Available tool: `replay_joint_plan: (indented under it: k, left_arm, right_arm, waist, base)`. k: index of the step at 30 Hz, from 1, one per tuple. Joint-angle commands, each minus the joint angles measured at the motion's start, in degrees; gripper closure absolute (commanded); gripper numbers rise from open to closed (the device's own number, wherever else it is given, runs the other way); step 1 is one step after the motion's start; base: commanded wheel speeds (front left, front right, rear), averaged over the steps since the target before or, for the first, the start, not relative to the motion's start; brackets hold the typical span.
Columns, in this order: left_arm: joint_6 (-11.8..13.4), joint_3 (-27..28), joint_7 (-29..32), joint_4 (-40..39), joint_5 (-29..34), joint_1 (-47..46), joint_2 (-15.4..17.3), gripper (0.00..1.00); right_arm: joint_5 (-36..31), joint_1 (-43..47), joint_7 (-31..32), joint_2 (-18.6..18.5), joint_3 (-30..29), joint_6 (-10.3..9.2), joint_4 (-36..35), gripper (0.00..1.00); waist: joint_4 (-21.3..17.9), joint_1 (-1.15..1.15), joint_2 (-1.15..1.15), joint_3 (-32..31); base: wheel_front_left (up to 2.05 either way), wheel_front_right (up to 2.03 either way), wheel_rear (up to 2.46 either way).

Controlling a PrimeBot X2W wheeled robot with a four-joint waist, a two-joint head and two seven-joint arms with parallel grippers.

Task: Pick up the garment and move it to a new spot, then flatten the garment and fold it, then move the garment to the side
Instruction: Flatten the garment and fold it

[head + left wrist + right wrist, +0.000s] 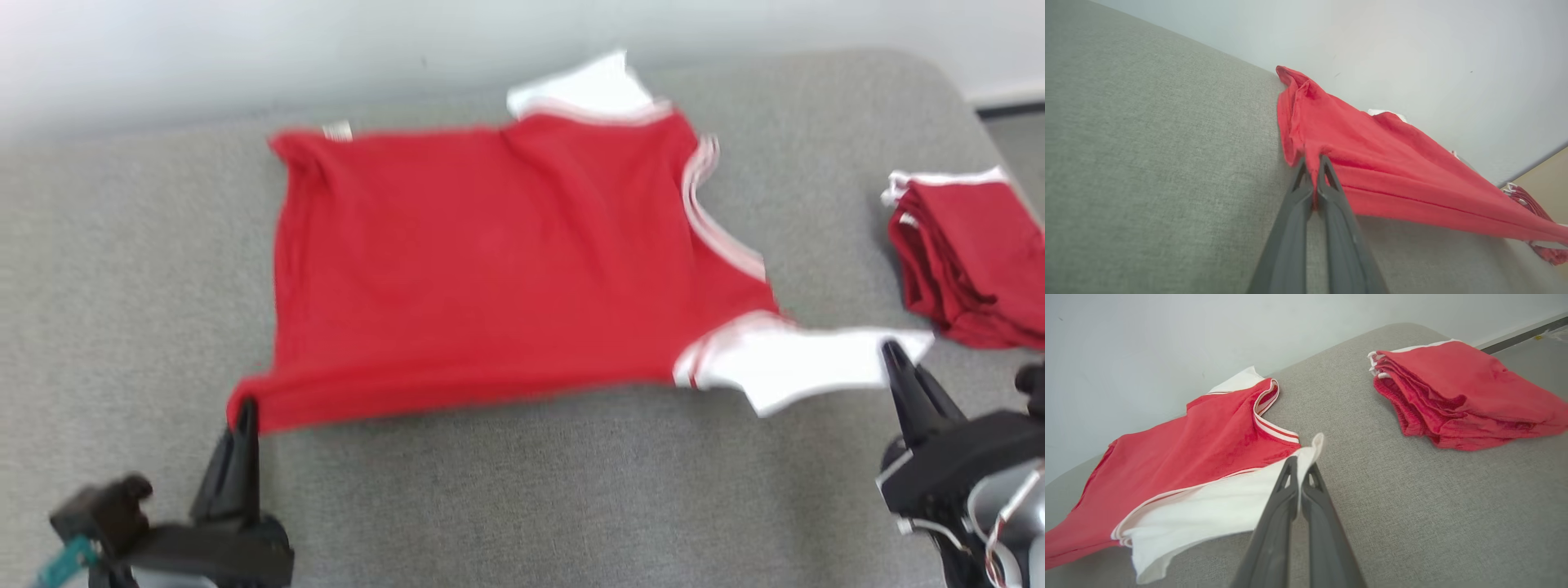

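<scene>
Head view gives you one red shirt [490,261] spread on the grey cushion [522,490], its near edge stretched between the left gripper [246,410] and the right gripper [891,349], likely to pull it flat before folding, with one folded red pile [971,261] well apart on the right. Left wrist view shows you that gripper's two fingers [1290,228] pinched together on the red hem corner [1310,161]. Right wrist view shows you the other pair clamped on the white sleeve tip [1312,447].

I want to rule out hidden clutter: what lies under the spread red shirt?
The grey padded surface shows beside the shirt; anything beneath its middle is covered.
</scene>
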Motion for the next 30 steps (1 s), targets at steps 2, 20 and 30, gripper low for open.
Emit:
replay_joint_plan:
  k: [2, 20, 30]
  left_arm:
    - [1.0, 0.9, -0.1, -0.7, 0.2, 2.6, -0.6, 1.00]
    - [4.1, -1.2, 1.7, -1.3, 4.2, 14.2, -1.5, 1.00]
    - [5.5, -2.7, 4.6, -4.4, 5.0, 18.0, -0.4, 1.00]
  right_arm:
    - [-0.4, 1.5, 0.1, -0.1, -1.1, -0.18, 0.1, 1.00]
    - [-8.5, 12.2, 10.4, -0.1, -3.3, -0.19, 2.1, 1.00]
    - [-9.7, 17.7, 23.1, 0.0, -0.9, -0.18, -3.9, 1.00]
  waist:
    - [0.6, 0.02, 0.01, -3.2]
    - [2.3, 0.02, 0.01, -6.5]
    - [2.8, 0.02, 0.01, -6.6]
  base:
    - [0.00, 0.00, 0.00]
    - [0.00, 0.00, 0.00]
    - [0.00, 0.00, 0.00]
